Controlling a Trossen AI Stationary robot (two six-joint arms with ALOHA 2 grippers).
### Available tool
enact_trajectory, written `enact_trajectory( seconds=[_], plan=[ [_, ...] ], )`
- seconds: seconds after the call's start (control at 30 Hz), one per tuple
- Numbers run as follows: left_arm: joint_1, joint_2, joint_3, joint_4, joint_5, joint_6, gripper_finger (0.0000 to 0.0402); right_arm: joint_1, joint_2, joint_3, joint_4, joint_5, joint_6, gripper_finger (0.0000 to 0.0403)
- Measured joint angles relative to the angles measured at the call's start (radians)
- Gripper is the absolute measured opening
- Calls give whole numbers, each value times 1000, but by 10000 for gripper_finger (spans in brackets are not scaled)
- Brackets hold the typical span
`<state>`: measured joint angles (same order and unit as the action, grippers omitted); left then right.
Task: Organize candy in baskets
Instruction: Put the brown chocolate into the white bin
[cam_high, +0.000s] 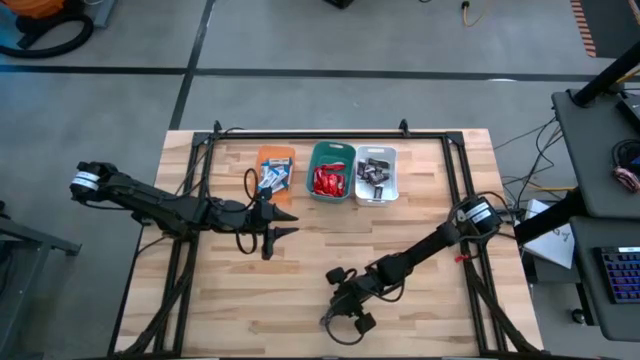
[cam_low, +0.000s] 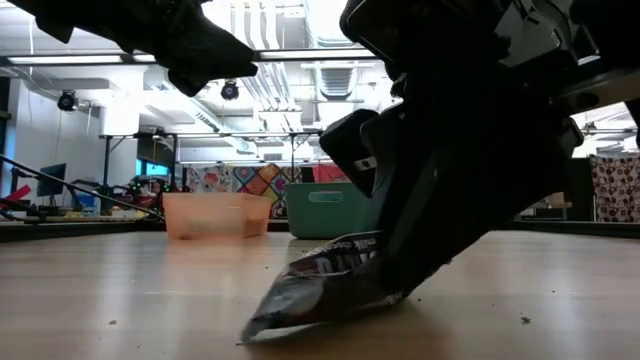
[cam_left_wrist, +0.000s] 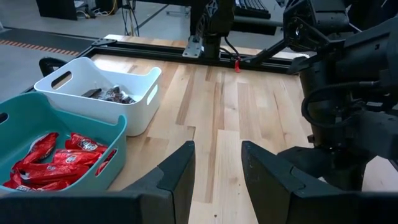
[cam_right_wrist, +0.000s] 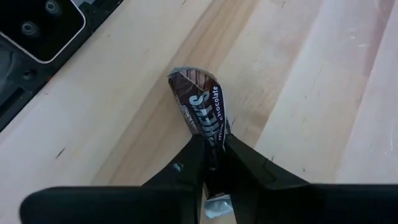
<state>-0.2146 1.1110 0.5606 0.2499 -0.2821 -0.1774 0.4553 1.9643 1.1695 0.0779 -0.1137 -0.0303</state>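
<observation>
High view, my right pincer (cam_high: 345, 318): low at the near edge of the bench (cam_high: 240, 310), well apart from the three baskets along the far side; what it grips is hidden under it here.
High view, baskets: orange basket (cam_high: 275, 172), teal basket (cam_high: 331, 171) and white basket (cam_high: 376, 175) stand in a row, each already holding candy.
High view, my left pincer (cam_high: 277, 229): hangs just in front of the orange basket, nearer the row than my right one is.
Low view, dark chocolate bar (cam_low: 320, 283): one end rests on the bench, the other end is lifted into my right pincer, so it sits tilted.
Low view, direction: orange and teal baskets show far behind the bar, across the bench.
Left wrist view, left pincer: fingers (cam_left_wrist: 180, 174) parted with nothing between them, waiting.
Left wrist view, white basket (cam_left_wrist: 106, 93): dark-wrapped bars lie inside, red ones in the teal basket (cam_left_wrist: 37, 149) beside it.
Right wrist view, right pincer (cam_right_wrist: 214, 163): narrowed onto the near end of the bar (cam_right_wrist: 202, 112), pinching the wrapper across its width.
Right wrist view, long axis: the bar points straight away from my pincer, in line with it.
Judgement: this bar belongs in the white basket, so I must lift and carry it across the bench to the far right of the row.
</observation>
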Motion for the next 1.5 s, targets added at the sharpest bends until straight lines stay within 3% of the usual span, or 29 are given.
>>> enact_trajectory(
  seconds=[0.4,0.57,0.73,1.0,1.1,1.5],
  plan=[
    [0,0,0,3,0,0,115,-43,-160,-1,-150,19,4,30],
    [0,0,0,4,0,-1,115,-76,-264,-1,-250,97,-8,27],
    [0,0,0,12,1,-4,115,-128,-386,-1,-372,241,36,27],
    [0,0,0,24,1,-3,115,-281,-574,-1,-591,549,201,27],
    [0,0,0,25,1,-4,115,-360,-616,-4,-663,609,250,27],
    [0,0,0,20,1,-4,115,-664,-667,-140,-715,611,255,27]
  ],
)
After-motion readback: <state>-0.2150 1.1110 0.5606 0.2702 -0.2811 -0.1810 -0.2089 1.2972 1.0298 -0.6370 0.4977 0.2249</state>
